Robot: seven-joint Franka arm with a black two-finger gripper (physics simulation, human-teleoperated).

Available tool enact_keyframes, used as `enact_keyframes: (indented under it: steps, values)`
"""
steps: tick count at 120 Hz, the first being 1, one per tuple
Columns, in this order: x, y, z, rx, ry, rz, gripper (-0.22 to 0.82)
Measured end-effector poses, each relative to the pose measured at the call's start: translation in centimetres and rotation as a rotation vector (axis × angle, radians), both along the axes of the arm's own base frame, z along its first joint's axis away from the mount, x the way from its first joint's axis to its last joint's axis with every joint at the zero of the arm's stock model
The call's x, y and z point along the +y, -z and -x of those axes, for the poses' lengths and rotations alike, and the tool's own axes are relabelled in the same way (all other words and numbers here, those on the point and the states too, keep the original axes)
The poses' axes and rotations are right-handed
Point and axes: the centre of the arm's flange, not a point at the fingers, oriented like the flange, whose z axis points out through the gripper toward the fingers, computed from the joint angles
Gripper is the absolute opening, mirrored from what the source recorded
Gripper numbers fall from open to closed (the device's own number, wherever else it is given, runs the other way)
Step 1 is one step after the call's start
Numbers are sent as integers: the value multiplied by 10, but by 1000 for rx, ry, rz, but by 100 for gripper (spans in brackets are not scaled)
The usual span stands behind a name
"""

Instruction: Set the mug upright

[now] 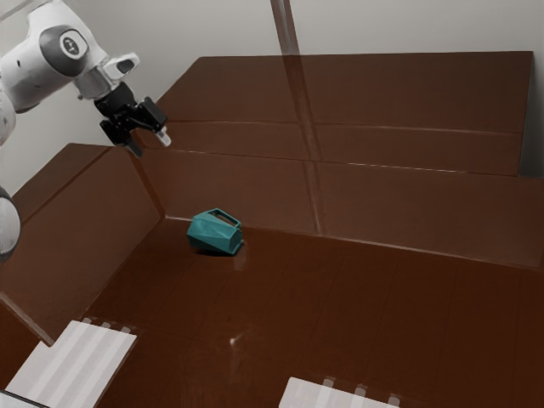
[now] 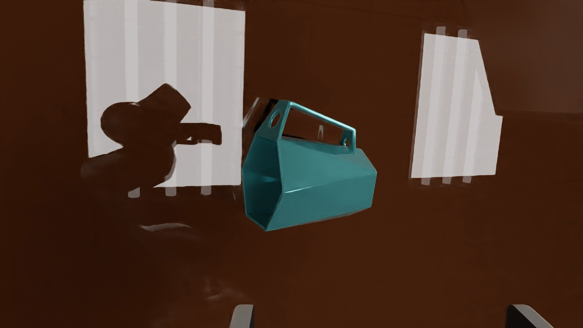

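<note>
My gripper hangs high in the exterior view's upper left, well above the table surface and apart from the mug. A teal, faceted mug lies on its side on the brown surface. In the wrist view the mug shows its open mouth at one end and its angular handle along one side. The two fingertips of the gripper stand wide apart with nothing between them.
The glossy brown table bears bright striped light patches. Brown raised panels rise behind the mug and at the exterior view's left. A dark shadow of the arm falls across one patch.
</note>
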Motion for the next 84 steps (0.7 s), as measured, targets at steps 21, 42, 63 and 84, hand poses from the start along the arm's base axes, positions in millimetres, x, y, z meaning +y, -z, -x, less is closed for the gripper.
enact_keyframes:
  steps: [21, 42, 63, 84]
  values:
    - [25, 67, -14, 5, -11, 186, 60]
    - [25, 106, -13, 13, 18, 267, 60]
    - [15, 165, -8, 68, 36, 351, 60]
    - [7, 194, -2, 77, 50, 405, 60]
